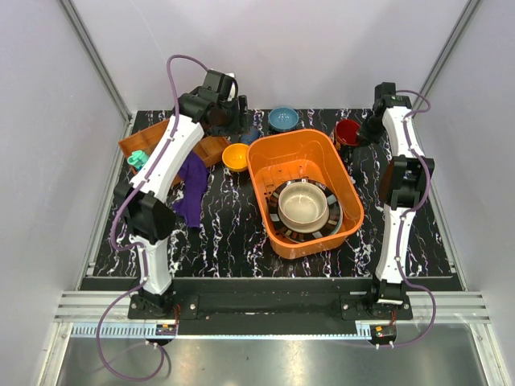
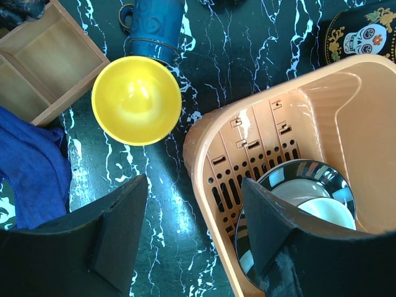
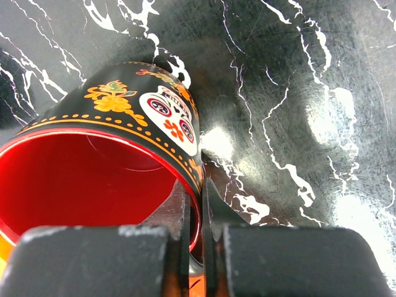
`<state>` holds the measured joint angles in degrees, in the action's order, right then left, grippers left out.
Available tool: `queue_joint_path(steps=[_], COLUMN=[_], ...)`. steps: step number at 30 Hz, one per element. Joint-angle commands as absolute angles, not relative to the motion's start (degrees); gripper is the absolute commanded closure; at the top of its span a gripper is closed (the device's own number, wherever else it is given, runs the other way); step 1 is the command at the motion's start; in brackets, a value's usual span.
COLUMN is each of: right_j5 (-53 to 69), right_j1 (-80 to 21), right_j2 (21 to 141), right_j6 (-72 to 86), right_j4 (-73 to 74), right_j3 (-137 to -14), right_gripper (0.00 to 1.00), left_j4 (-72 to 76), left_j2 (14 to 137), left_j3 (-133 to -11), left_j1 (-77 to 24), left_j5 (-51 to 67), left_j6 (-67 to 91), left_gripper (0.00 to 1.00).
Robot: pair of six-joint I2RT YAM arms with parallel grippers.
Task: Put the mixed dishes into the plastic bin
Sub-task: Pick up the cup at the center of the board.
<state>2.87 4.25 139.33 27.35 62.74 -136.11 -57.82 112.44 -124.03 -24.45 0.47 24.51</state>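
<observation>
Nearest the arm bases, the black white-veined marble-look tabletop (image 1: 233, 233) carried the large bright orange rectangular plastic bin (image 1: 294, 157), which sat a little right of centre. Inside it a round dark striped-rim plate (image 1: 283, 227) lay flat on the slotted floor, and a round beige bowl (image 1: 303, 205) rested upright on that plate. Left of the bin a crumpled purple cloth (image 1: 191, 189) lay on the table.

Just beyond the cloth, a glossy orange-yellow bowl (image 2: 136, 99) stood upright near the bin's far-left corner, apart from the rim. The left gripper (image 2: 193, 181) hung above the gap between this bowl and the bin. Its black fingers (image 2: 120, 235) were spread wide and held nothing. A flat brown-orange wooden compartment tray (image 1: 149, 141) sat further left, with a small teal toy (image 1: 138, 159) at its near edge. A dark blue ceramic cup (image 2: 154, 28) stood just behind the yellow bowl.

Farthest back, a small blue bowl (image 1: 283, 119) sat upright behind the bin. To its right, beyond the bin's far-right corner and outside it, was the glossy red mug (image 3: 93, 179), which was black outside with a painted skull. The right gripper (image 3: 197, 210) was pressed together on the mug's rim, with one finger inside the red wall and one outside.
</observation>
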Motion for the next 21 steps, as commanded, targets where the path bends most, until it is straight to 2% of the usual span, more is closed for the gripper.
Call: queue_joint_path(steps=[1,21], right_j5=[1.9,-5.0], right_j1=[3.8,3.9], right_j2=[139.2,129.6], right_j6=[27.6,28.6], right_j4=[61.8,60.1], right_j3=[-137.6,-145.8], right_gripper=[1.0,1.0], left_j4=[-57.6,-57.5], left_j2=[108.3,106.4], left_j3=[-123.9,-122.0], left_j1=[-24.3,-24.3], left_j5=[0.7,1.5], left_j6=[25.2,26.1], left_gripper=[0.36,0.36])
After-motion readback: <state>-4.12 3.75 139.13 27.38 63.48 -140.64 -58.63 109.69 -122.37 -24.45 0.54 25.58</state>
